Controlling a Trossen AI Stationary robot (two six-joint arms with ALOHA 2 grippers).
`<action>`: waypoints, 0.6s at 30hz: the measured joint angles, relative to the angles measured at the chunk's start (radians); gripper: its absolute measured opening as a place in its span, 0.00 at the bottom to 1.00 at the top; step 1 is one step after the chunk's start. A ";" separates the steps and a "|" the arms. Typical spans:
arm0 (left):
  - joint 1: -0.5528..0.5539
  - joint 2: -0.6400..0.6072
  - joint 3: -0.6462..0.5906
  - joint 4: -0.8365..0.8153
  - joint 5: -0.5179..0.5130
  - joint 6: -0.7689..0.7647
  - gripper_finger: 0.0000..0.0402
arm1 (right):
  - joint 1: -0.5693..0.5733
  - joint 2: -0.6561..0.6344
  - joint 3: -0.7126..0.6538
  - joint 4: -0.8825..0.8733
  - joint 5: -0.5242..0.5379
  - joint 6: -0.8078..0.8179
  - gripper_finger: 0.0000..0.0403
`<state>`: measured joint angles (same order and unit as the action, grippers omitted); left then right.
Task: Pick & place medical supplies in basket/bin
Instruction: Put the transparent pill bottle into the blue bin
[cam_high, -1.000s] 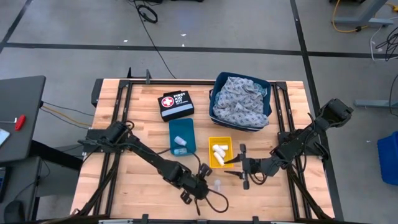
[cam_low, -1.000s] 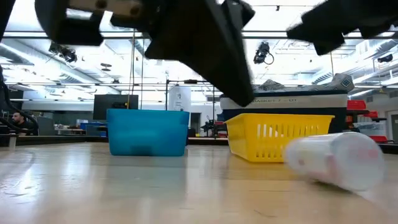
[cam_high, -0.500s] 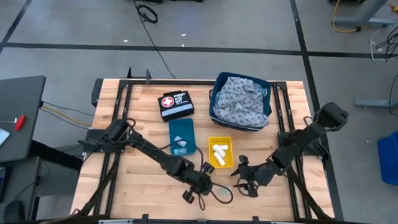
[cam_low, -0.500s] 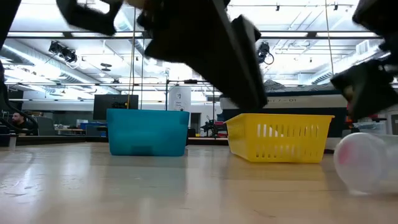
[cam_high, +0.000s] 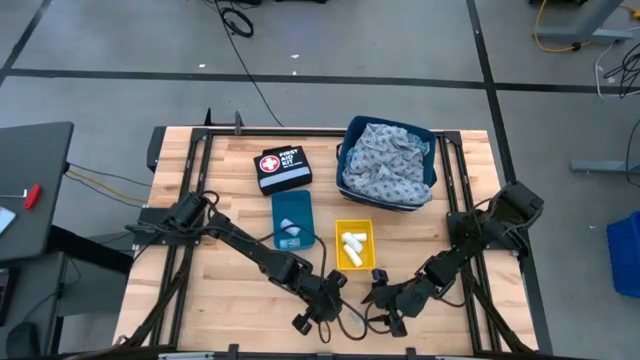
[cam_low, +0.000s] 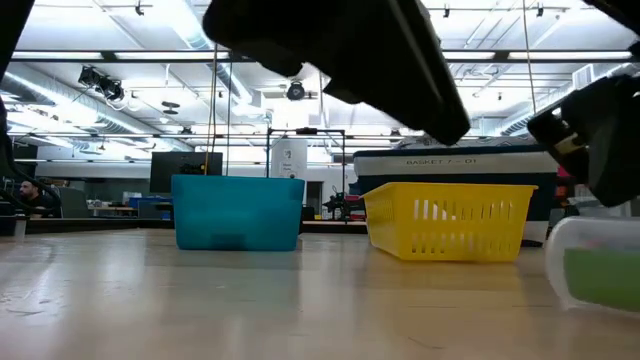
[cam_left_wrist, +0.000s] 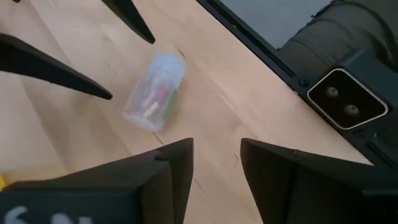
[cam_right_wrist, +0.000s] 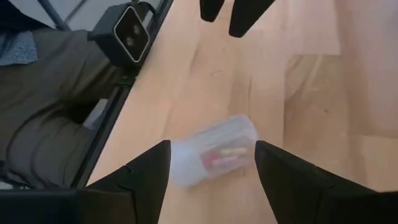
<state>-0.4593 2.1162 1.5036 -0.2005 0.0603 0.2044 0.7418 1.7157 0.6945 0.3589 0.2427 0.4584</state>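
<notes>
Wood table (cam_high: 200, 270) (industrial hall behind)

Vial (cam_right_wrist: 214, 151) on table (cam_high: 200, 300) between left gripper (cam_high: 322, 300), right gripper (cam_high: 383, 300); baskets (cam_high: 354, 245) behind.

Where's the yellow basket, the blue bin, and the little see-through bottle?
yellow basket (cam_low: 450, 222), low view, on its front wall.
blue bin (cam_low: 237, 211), low view, on its front wall.
clear bottle (cam_right_wrist: 214, 151), right wrist view, on its middle.
</notes>
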 joint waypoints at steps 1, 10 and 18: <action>-0.002 0.000 0.000 -0.001 -0.004 -0.006 0.35 | 0.003 0.000 0.009 -0.014 0.001 0.003 0.60; -0.019 0.001 0.000 -0.007 -0.034 -0.035 0.36 | 0.031 0.000 0.060 -0.204 0.054 0.069 0.49; -0.019 0.001 0.000 -0.006 -0.042 -0.052 0.36 | 0.032 0.000 0.060 -0.202 0.056 0.117 0.03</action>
<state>-0.4778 2.1170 1.5036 -0.2067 0.0181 0.1528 0.7738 1.7161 0.7547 0.1570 0.2984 0.5750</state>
